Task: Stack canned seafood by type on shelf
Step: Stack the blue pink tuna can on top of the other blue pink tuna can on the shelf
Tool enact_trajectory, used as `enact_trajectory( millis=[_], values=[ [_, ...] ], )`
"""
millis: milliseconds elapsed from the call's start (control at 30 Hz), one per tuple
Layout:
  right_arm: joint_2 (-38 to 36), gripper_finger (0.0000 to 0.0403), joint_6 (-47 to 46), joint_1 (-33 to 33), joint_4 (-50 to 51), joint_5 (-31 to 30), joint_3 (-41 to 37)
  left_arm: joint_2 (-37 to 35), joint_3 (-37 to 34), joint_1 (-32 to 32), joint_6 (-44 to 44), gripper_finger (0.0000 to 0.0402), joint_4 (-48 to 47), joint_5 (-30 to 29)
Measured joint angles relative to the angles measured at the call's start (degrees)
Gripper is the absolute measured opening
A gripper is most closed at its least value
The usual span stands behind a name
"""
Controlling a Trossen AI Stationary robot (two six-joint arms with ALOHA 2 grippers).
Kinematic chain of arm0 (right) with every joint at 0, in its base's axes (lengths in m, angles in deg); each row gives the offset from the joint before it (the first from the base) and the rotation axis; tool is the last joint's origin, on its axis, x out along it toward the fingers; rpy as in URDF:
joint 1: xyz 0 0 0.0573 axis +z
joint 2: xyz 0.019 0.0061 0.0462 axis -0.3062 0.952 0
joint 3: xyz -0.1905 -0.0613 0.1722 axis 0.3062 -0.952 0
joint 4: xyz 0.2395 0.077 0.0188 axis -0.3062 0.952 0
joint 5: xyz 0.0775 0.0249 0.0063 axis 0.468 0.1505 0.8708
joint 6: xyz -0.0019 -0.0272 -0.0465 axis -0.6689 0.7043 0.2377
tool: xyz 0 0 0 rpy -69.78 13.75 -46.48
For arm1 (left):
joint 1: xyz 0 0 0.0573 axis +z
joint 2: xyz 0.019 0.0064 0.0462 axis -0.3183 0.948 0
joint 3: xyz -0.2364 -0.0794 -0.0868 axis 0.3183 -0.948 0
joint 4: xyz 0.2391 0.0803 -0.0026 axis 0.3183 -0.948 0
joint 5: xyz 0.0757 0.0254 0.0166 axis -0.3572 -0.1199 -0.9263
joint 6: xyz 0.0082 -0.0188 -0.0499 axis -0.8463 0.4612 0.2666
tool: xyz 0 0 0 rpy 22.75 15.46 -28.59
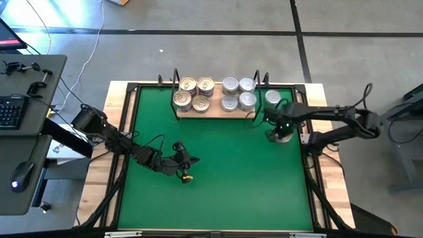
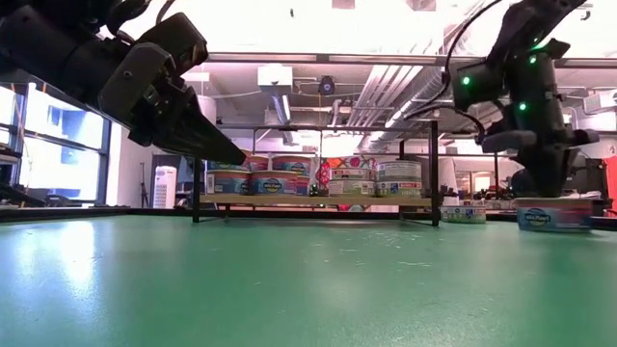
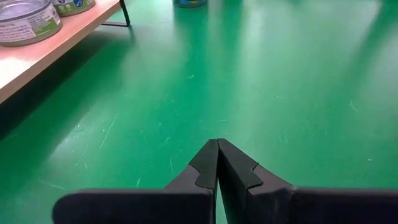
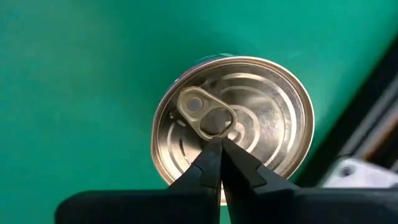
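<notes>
Overhead, a green mat (image 1: pixel 218 178) covers a wooden table (image 1: pixel 106 172), with one dark robot arm reaching in from each side.

At the left, the left arm stretches across the near-left part of the mat. Its left gripper (image 1: pixel 186 160) hangs above bare green, well apart from every tin, and in its own wrist view its two fingers (image 3: pixel 208 165) are pressed together with nothing between them.

At the far middle of the mat stands the shelf (image 1: pixel 215 109), a light wooden board with black wire uprights at both ends. On its left half sit four gold-lidded tins (image 1: pixel 193 94) in a two-by-two block. On its right half sit four silver-lidded tins (image 1: pixel 238 93) in a matching block. From table height, the tins on the shelf (image 2: pixel 318 200) appear in two layers, one can resting on another.

Just right of the shelf, a single silver tin (image 1: pixel 273 98) stands on the mat near the far right corner.

Farther right and a little nearer, the right arm bends in from the right edge. Its right gripper (image 1: pixel 282 127) hovers directly over another silver tin (image 4: pixel 233 118) standing upright on the mat. Its fingers are pressed together, tips just at the tin's pull tab (image 4: pixel 206 112); whether they touch the lid cannot be told.
</notes>
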Motion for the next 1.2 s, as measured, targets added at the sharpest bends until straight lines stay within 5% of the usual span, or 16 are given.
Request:
enact_trajectory(
  millis=[333,633,833,933,1200],
  values=[
    [0.4,0.0000,-17.2,24.1,-10.1,2.9,0.1,0.0,0.2,-0.4,-1.0,0.0000,-0.2,0.0],
    [12.8,0.0000,-20.6,34.6,-46.7,0.4,0.4,0.0,7.7,-3.1,-10.6,0.0000,0.0,0.0],
    [29.1,0.0000,-6.1,36.3,-91.4,-6.1,1.1,0.0,12.9,-5.0,-15.6,0.0000,-2.9,0.0],
    [34.0,0.0000,4.4,36.7,-104.6,-5.8,5.0,0.0,15.4,-5.7,-15.4,0.0000,-7.7,-0.1],
    [28.7,0.0000,17.3,39.1,-99.3,-7.5,9.1,0.4,16.5,-3.7,-3.9,0.0000,-17.7,-0.1]
  ],
)
